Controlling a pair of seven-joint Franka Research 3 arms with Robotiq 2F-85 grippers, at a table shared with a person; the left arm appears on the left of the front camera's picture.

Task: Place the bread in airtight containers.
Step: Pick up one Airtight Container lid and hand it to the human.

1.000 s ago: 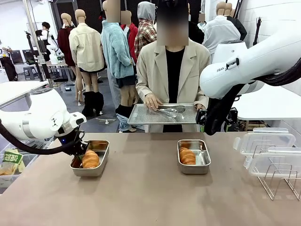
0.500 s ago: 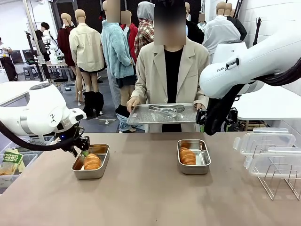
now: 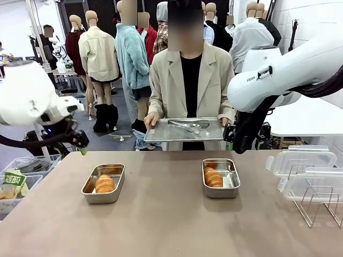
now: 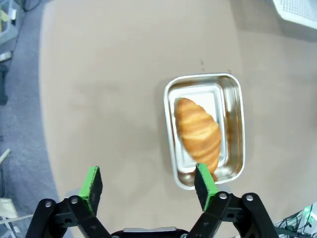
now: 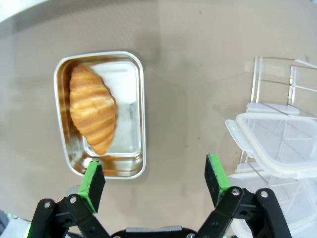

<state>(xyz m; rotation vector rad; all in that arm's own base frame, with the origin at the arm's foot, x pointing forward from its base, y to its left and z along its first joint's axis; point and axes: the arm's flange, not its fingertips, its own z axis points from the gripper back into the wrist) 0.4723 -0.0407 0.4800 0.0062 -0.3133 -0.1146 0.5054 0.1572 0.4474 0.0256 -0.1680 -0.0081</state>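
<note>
Two steel airtight containers stand on the brown table without lids. The left container (image 3: 102,183) (image 4: 233,129) holds one piece of bread (image 3: 104,183) (image 4: 199,133). The right container (image 3: 221,178) (image 5: 136,99) holds another piece of bread (image 3: 213,177) (image 5: 92,109). My left gripper (image 3: 81,144) (image 4: 147,172) hangs open and empty, above and to the left of the left container. In the right wrist view my right gripper (image 5: 154,172) is open and empty, high over the table beside the right container.
A person at the far side holds a perforated metal tray (image 3: 161,134) with tongs (image 3: 187,126) on it. Clear plastic lids (image 3: 303,163) (image 5: 277,139) rest on a wire rack (image 3: 316,206) at the table's right end. A bin with packets (image 3: 13,184) sits off the left edge.
My left gripper opened, let go of the rim of the left container, and rose up and to the left. The right arm stayed still.
</note>
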